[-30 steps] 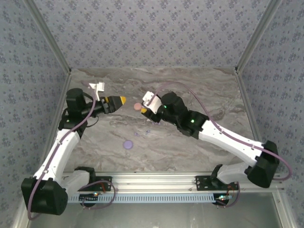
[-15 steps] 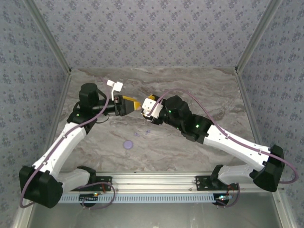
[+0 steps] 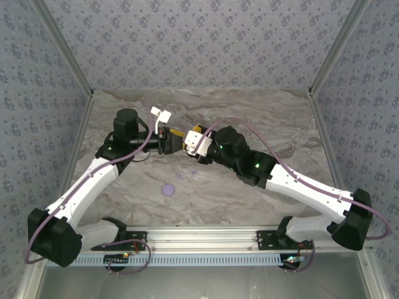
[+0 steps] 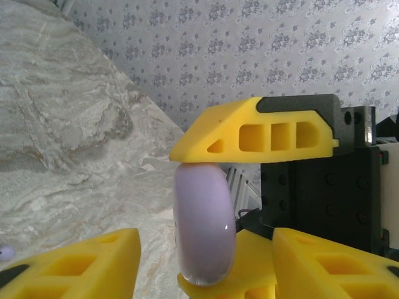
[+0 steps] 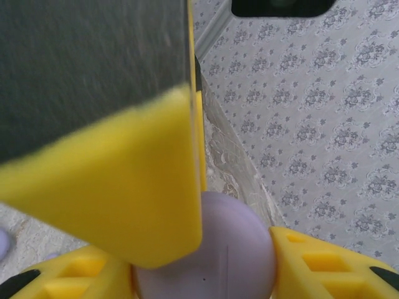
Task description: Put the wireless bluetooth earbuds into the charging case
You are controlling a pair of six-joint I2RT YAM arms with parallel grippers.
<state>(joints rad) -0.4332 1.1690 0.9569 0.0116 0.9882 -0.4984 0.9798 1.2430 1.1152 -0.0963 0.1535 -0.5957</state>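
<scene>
**Moved:** the left arm has swung inward over the last second, and the left pincer [image 3: 176,138] has narrowed as it met the right pincer [image 3: 190,142].
**Table** [image 3: 249,112]: marbled, carries the loose pieces.
**Right pincer:** clamped on the lavender charging case [image 4: 204,227], holding it aloft and edge-on, probably to present it for a handover or for opening.
**Left pincer:** jaws apart, straddling the case, not gripping.
**Earbuds:** two lavender earbuds lie on the table, not inserted.
**Markings:** none legible.
</scene>
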